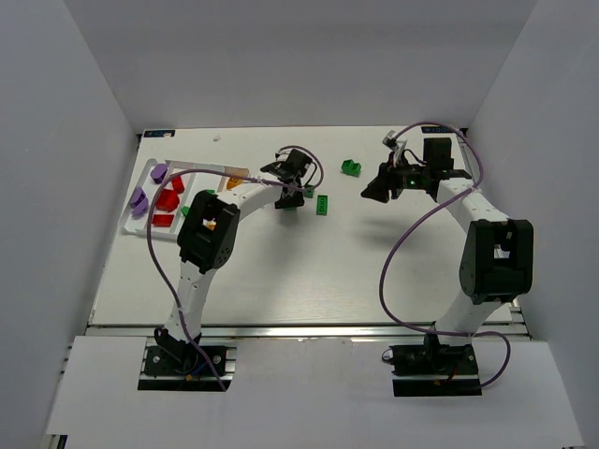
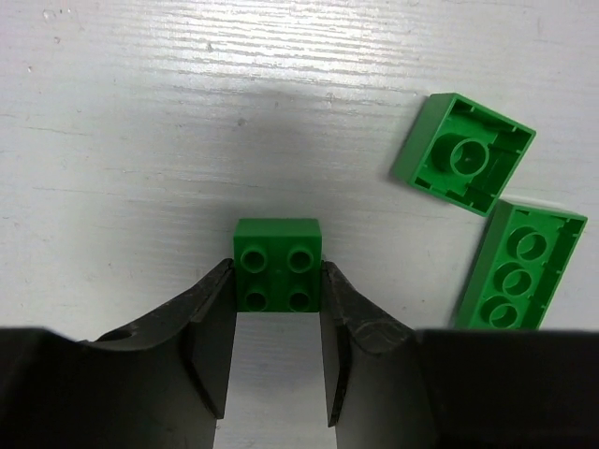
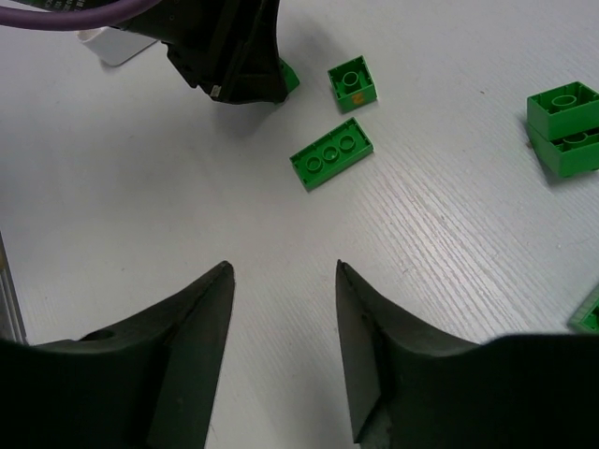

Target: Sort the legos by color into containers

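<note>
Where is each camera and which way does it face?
Top external: above and behind, looking down on the white table; left arm, right arm entire.
Left wrist: looking down past the left claw, closed on a small square green plastic brick.
Right wrist: facing the table and left arm; right claw open.
Shared: both wrist views show a long upturned green plastic brick.

Grn 2x2 lego [image 2: 277, 265] studs-up; red legos [image 1: 168, 199], purple legos [image 1: 138, 198] in wht tray [image 1: 129, 223].
</note>
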`<control>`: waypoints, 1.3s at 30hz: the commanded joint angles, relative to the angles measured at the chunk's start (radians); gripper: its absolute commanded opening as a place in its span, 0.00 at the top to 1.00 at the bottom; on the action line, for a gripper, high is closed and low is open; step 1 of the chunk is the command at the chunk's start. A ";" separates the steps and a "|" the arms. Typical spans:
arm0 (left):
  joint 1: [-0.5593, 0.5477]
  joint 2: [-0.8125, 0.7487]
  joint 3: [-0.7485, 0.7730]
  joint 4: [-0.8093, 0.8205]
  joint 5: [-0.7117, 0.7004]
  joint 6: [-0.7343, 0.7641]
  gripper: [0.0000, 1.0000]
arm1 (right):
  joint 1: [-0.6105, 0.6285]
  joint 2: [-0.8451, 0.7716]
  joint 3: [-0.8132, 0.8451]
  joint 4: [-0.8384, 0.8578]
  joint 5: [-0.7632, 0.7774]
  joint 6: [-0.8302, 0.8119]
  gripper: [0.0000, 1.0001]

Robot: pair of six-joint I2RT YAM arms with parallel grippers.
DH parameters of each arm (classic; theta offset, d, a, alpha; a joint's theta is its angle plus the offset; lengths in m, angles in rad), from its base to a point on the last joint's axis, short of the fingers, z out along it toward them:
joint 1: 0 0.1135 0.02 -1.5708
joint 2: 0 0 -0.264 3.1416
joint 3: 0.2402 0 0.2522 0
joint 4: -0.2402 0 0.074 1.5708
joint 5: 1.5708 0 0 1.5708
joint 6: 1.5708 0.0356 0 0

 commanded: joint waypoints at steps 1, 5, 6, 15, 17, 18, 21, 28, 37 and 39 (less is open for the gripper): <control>0.006 -0.100 -0.029 0.043 0.041 0.007 0.84 | -0.002 0.003 0.035 -0.004 -0.013 0.012 0.49; 0.009 -0.249 -0.117 0.162 0.101 0.036 0.86 | 0.002 -0.001 0.043 -0.004 -0.032 0.007 0.65; 0.019 -0.309 -0.146 0.173 0.105 0.045 0.87 | 0.004 0.000 0.049 -0.006 -0.035 0.006 0.73; 0.223 -0.522 -0.298 0.095 0.117 0.136 0.87 | 0.034 0.020 0.054 -0.041 -0.030 -0.020 1.00; 0.269 -0.536 -0.313 0.075 0.122 0.153 0.87 | 0.036 0.025 0.054 -0.043 -0.029 -0.025 1.00; 0.309 -0.547 -0.327 0.074 0.122 0.171 0.87 | 0.037 0.028 0.054 -0.047 -0.029 -0.031 1.00; 0.369 -0.550 -0.341 0.074 0.107 0.203 0.86 | 0.040 0.042 0.075 -0.069 -0.029 -0.043 1.00; 0.446 -0.496 -0.359 0.084 0.056 0.248 0.82 | 0.050 0.077 0.123 -0.106 -0.009 -0.057 1.00; 0.472 -0.421 -0.385 0.136 -0.021 0.252 0.73 | 0.048 0.094 0.147 -0.147 0.014 -0.089 0.97; 0.475 -0.406 -0.384 0.144 -0.031 0.246 0.68 | 0.050 0.103 0.159 -0.165 0.020 -0.102 0.96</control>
